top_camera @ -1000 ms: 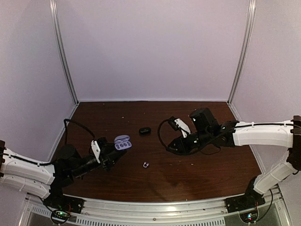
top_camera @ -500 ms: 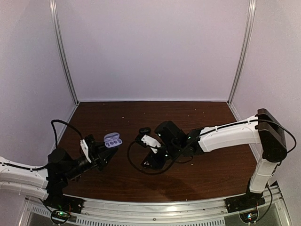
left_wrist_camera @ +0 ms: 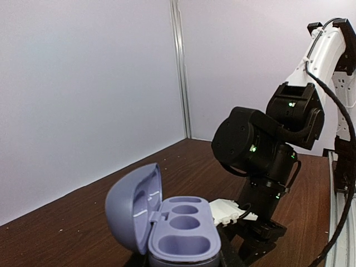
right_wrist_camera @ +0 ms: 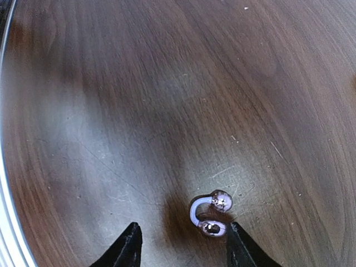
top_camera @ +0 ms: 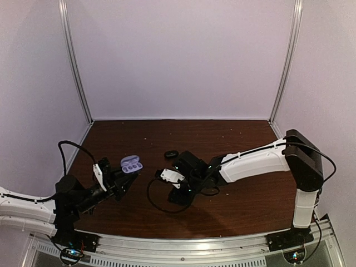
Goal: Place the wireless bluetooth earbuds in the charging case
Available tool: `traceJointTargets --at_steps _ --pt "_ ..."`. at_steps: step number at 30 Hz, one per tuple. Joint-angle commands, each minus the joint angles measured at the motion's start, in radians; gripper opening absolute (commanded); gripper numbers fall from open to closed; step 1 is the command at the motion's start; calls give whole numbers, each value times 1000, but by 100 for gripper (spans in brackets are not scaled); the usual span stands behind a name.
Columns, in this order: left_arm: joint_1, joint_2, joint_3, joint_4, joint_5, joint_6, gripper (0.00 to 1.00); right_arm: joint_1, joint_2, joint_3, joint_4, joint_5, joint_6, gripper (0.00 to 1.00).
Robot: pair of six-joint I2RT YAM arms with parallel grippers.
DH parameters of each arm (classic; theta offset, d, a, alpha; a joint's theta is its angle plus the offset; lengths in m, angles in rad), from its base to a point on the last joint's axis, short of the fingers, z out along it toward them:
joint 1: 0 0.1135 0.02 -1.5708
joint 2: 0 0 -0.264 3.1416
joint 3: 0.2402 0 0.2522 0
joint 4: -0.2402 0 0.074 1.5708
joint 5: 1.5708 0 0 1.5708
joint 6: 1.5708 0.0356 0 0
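Hovering R gripper [right_wrist_camera: 183, 247] wide over buds [right_wrist_camera: 208, 214], lying between my fingers [right_wrist_camera: 127, 250], off-centre; pick step. L gripper [top_camera: 118, 181] clamps open case [left_wrist_camera: 178, 233], held up. Next I'd centre, drop, then pinch.

The charging case [left_wrist_camera: 178, 247] has a grey-blue shell and a lavender inside, wells included. The earbud [right_wrist_camera: 208, 216] is glossy pale purple with darker flecks at its two ends. The desk [right_wrist_camera: 139, 111] is dark brown wood with fine grain and pale scratches. The right tool [right_wrist_camera: 183, 250] has black fingers [right_wrist_camera: 128, 251]. The right arm [top_camera: 256, 161] is white with black joints and small green lights. The walls [top_camera: 178, 55] are pale lilac-grey.
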Motion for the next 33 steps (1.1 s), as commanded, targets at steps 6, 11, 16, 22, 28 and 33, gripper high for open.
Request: traceJointTargets --at_steps 6,11,16,22,28,33 --pt "8 9 0 33 -14 -12 0 11 66 40 -19 98 -48 50" --pt "8 8 -2 33 -19 -12 0 11 89 43 -14 111 -53 44" --pt "9 15 -2 32 -23 -16 0 8 106 47 -10 129 -51 41" --pt "16 2 -4 18 -29 -27 0 6 110 43 -20 147 -46 31" --pt "24 -3 -6 9 -30 -33 0 -5 82 24 -22 149 -45 23" --pt "28 8 -6 13 -20 -36 0 -18 44 4 -15 115 -36 20"
